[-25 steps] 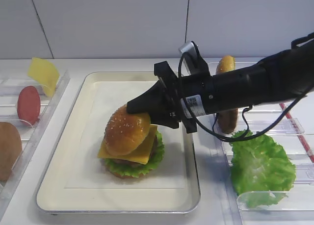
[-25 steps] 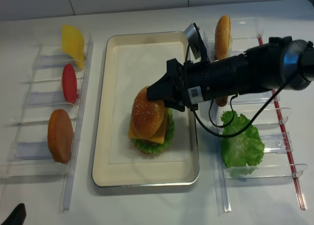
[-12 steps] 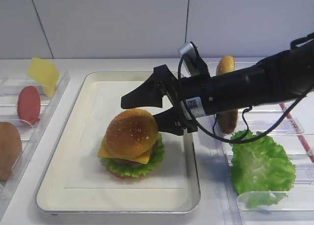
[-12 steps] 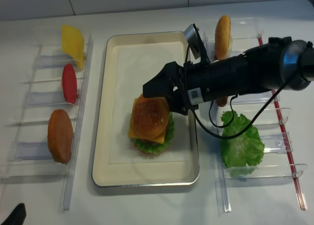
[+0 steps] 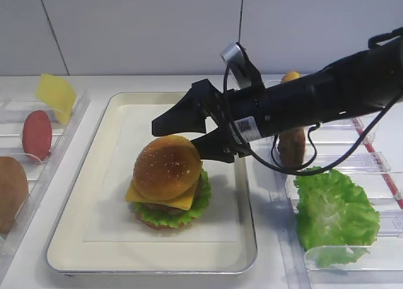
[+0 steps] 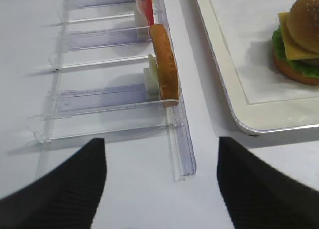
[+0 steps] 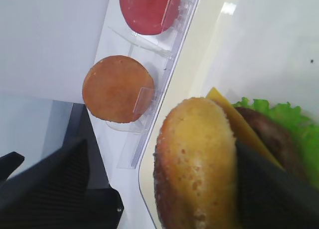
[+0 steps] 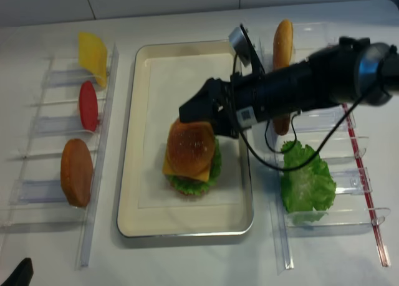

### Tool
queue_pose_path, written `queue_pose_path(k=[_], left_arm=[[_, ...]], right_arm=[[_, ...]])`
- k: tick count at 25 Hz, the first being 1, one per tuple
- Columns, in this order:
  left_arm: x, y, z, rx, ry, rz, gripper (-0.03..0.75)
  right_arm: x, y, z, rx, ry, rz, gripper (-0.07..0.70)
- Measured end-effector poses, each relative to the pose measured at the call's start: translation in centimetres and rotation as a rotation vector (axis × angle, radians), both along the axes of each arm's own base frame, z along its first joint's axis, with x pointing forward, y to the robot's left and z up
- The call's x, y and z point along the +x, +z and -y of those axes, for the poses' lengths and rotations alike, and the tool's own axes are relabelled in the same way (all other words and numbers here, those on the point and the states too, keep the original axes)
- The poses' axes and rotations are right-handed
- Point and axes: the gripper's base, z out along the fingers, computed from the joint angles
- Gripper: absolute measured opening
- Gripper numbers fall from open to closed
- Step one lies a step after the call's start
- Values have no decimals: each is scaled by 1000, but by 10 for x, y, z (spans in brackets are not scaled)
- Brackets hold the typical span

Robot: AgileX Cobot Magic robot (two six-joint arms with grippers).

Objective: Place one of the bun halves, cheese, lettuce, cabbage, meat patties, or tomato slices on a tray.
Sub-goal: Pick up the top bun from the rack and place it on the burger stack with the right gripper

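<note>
On the paper-lined silver tray [image 5: 94,232] stands a stack. From the top it is a sesame bun half [image 5: 167,166], cheese [image 5: 181,202], a meat patty [image 7: 274,139] and lettuce [image 5: 192,212]. My right gripper [image 5: 179,138] hangs open just above and behind the bun top, its fingers straddling the bun without gripping it. The right wrist view shows the bun half [image 7: 197,159] close up between the spread fingers. My left gripper [image 6: 162,189] is open and empty, over the table in front of the left rack.
The clear rack on the left holds a cheese slice [image 5: 55,95], a tomato slice [image 5: 36,135] and a bun half [image 8: 76,172]. In the right rack are a bun half [image 8: 283,46], a meat patty [image 5: 291,147] and a lettuce leaf [image 5: 334,213].
My right gripper opened and let go of the bun top. The bun settled level on the cheese, and the gripper stayed at about the same height.
</note>
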Motion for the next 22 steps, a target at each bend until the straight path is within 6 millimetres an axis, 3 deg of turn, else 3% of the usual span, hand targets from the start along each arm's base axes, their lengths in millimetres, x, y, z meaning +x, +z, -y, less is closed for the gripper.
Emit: queue_pose_path(k=[22], left_arm=[[0,0,0,0,0,0,433]], right_arm=[[22,20,1,-323,171,137,566]])
